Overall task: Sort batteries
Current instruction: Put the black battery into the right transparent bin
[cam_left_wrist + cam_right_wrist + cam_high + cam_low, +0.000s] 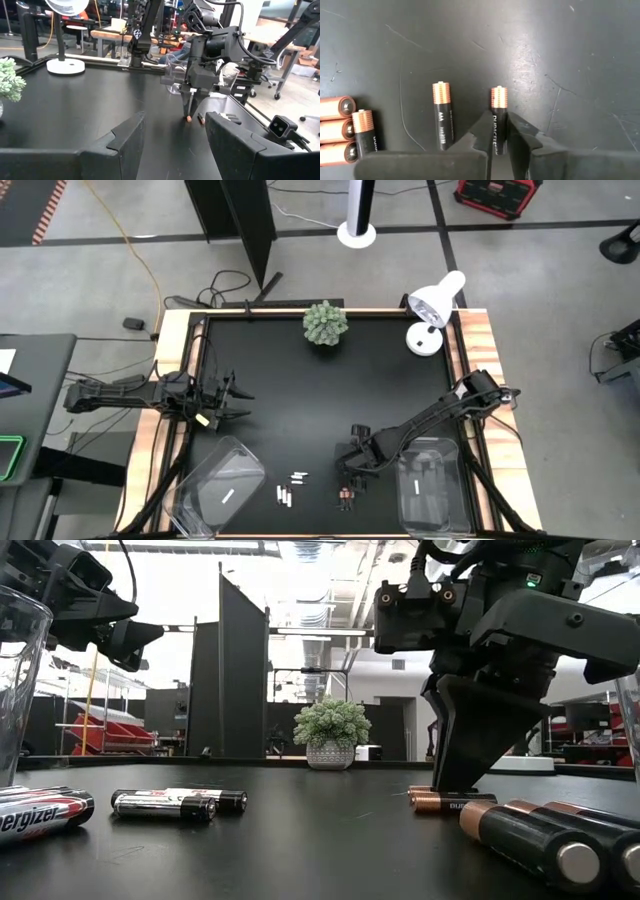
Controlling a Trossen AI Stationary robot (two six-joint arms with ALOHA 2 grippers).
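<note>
Dark batteries with copper ends lie at the table's near middle (345, 498); white ones lie to their left (298, 477), (287, 498). My right gripper (352, 467) (499, 131) stands low over one dark battery (498, 117) and is shut on it. A second dark battery (442, 116) lies parallel beside it, and several more (350, 129) lie farther off. In the low view, silver batteries (178, 803) and copper-ended ones (545, 835) rest on their sides. My left gripper (240, 402) (175, 125) hovers open over the table's left part. My right gripper pinches the dark battery between its two fingers (479, 131), on the long sides of its black body (498, 134). The fingers come from above, pointing down (455, 775). The battery lies flat on the table, its copper end (499, 96) sticking out past the fingertips.
A clear bin (222, 483) stands at the near left and another (430, 485) at the near right, beside my right arm. A small potted plant (326, 323) and a white desk lamp (432, 315) stand at the far edge. Bare black table lies in the middle.
</note>
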